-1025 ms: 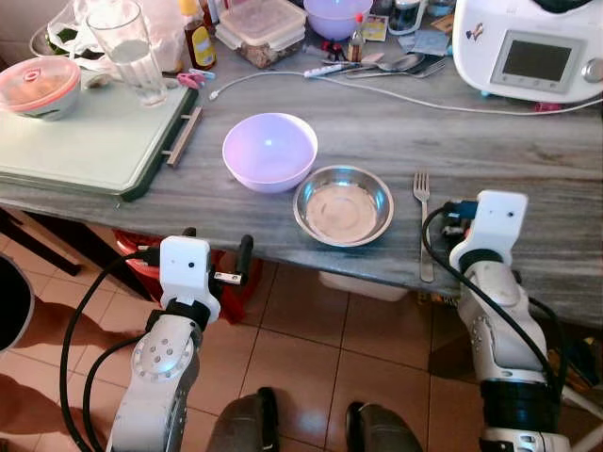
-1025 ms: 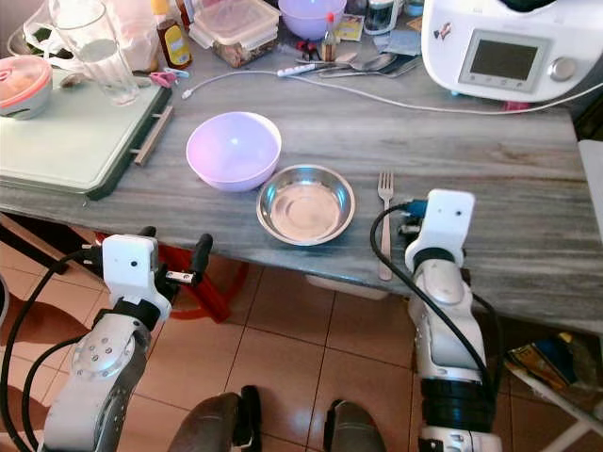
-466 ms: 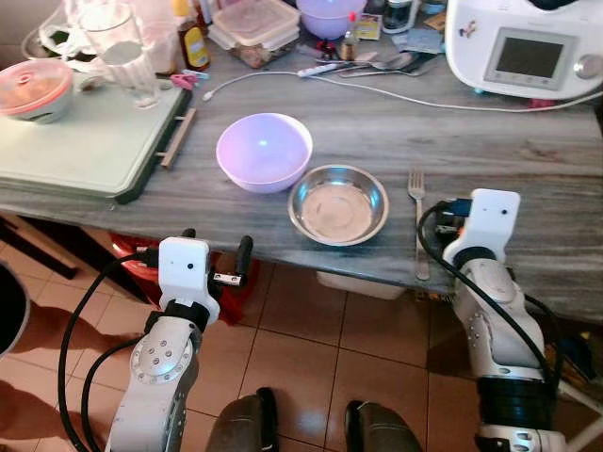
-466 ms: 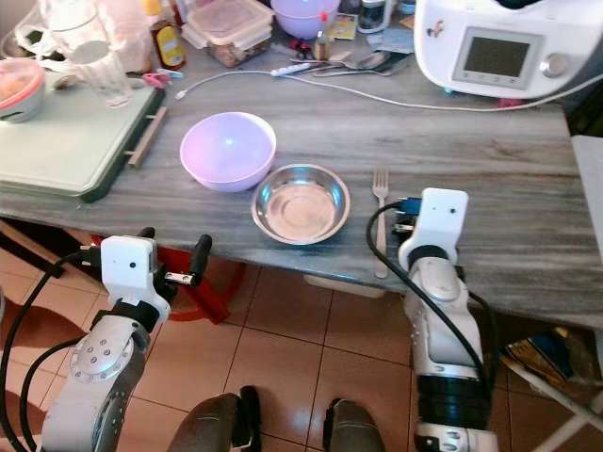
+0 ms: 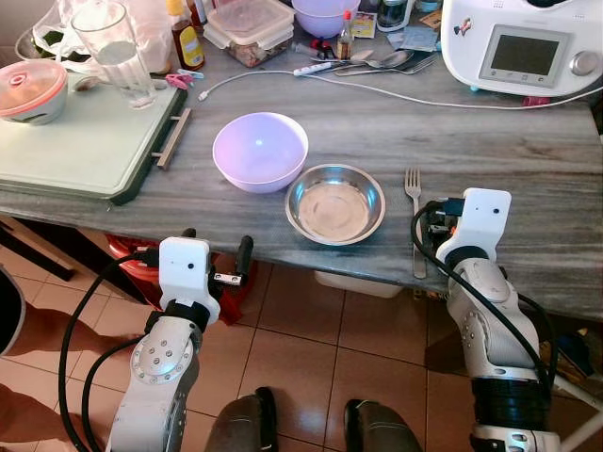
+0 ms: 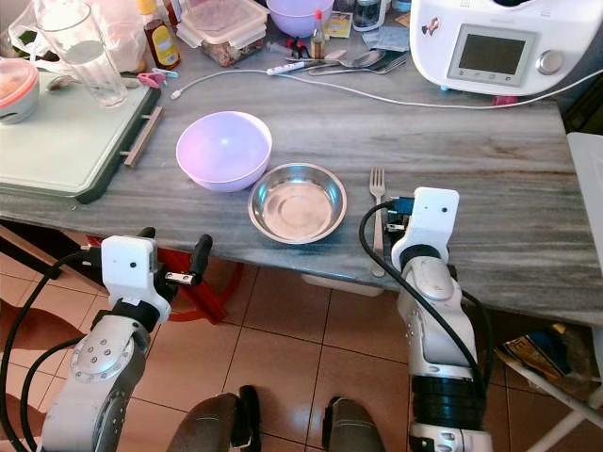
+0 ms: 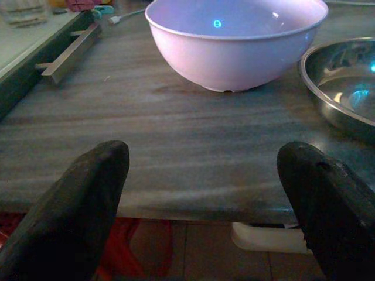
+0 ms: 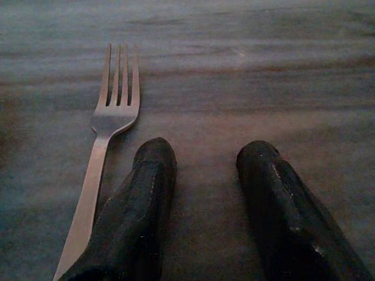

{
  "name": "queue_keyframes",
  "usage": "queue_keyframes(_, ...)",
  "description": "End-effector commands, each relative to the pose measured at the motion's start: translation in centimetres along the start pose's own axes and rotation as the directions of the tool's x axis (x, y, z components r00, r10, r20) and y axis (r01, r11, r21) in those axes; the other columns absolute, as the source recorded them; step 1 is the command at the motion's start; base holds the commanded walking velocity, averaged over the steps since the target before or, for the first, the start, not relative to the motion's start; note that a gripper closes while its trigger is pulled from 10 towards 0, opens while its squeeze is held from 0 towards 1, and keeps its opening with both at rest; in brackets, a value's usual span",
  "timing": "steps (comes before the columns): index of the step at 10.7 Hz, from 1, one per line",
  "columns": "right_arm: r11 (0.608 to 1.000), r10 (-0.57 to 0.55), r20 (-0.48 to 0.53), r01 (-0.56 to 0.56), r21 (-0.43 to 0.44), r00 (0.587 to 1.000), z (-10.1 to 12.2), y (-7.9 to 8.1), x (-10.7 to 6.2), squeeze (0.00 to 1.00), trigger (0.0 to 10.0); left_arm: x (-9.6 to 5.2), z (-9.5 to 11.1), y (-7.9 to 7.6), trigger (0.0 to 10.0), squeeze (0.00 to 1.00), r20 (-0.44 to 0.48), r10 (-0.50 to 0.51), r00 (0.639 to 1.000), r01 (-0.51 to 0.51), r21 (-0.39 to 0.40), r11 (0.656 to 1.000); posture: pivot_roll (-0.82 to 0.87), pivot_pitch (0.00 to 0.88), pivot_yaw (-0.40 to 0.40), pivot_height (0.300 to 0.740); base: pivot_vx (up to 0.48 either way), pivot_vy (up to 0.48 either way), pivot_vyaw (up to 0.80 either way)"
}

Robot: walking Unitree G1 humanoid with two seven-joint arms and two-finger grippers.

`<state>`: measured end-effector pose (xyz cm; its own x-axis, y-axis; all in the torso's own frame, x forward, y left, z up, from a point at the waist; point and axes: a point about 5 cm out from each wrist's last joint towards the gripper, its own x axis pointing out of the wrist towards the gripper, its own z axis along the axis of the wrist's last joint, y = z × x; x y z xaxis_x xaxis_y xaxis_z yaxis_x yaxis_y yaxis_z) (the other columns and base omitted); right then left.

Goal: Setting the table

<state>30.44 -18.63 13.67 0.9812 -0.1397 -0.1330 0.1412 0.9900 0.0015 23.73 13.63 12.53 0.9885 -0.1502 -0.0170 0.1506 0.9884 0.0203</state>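
So the big picture first: the whole view has slid a bit over the last second, and that's just our head camera moving, not stuff on the tabletop [image 5: 528,151] getting pushed around. The green tray [image 5: 75,141] on our left, the white kitchen machine [image 5: 523,42] at the back right and the cable between them all keep their places relative to each other.

The place setting itself looks unchanged too. The lilac bowl [image 5: 260,151] sits just beside the steel bowl [image 5: 335,203], rims touching or nearly so, hard to call. The fork [image 5: 415,221] lies to the right of the steel bowl, near it, tines pointing away from us and its handle reaching the tabletop's front edge.

What actually shifted: our right gripper [image 8: 202,193] has crept in slightly and now hovers low over the tabletop right next to the fork. In the right wrist view the jaws are apart with nothing between them, one finger just beside the fork handle. So the fork looks set down and let go, and we'd guess the right arm is finished with it or about to nudge it straighter.

Our left gripper [image 7: 205,205] hasn't budged, hanging just short of the front edge with jaws spread wide and empty, facing the lilac bowl.

The glass [image 5: 118,52] still waits on the tray, so there's probably more setting to do.
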Motion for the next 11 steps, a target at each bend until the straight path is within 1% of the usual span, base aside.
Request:
queue_keyframes(1, 0.999, 0.036, -0.030, -0.036, 0.016, 0.999, -0.4, 0.8, -0.1, 0.00, 10.0, 0.0, -0.1, 0.0, 10.0, 0.00, -0.008, -0.003, 1.000, 0.003, 0.002, 1.000, 0.03, 0.215, 0.067, 0.740, 0.000, 0.000, 0.00)
queue_keyframes(5, 0.997, 0.056, -0.022, -0.054, 0.052, 0.998, -0.1, 1.5, 0.1, 0.00, 10.0, 0.0, -0.1, -0.1, 10.0, 0.00, -0.006, -0.002, 1.000, 0.002, 0.002, 1.000, 0.03, 0.210, 0.065, 0.740, 0.000, 0.000, 0.00)
queue_keyframes(8, 0.995, 0.077, -0.027, -0.075, 0.059, 0.997, -0.1, 1.9, -0.1, 0.00, 10.0, 0.0, -0.1, -0.1, 10.0, 0.00, -0.007, -0.004, 1.000, 0.004, 0.001, 1.000, 0.03, 0.208, 0.062, 0.740, 0.000, 0.000, 0.00)
queue_keyframes(11, 0.995, 0.080, -0.028, -0.078, 0.066, 0.996, -0.1, 2.0, -0.1, 0.00, 10.0, 0.0, -0.1, -0.1, 10.0, 0.00, -0.006, -0.003, 1.000, 0.003, 0.001, 1.000, 0.03, 0.207, 0.062, 0.740, 0.000, 0.000, 0.00)
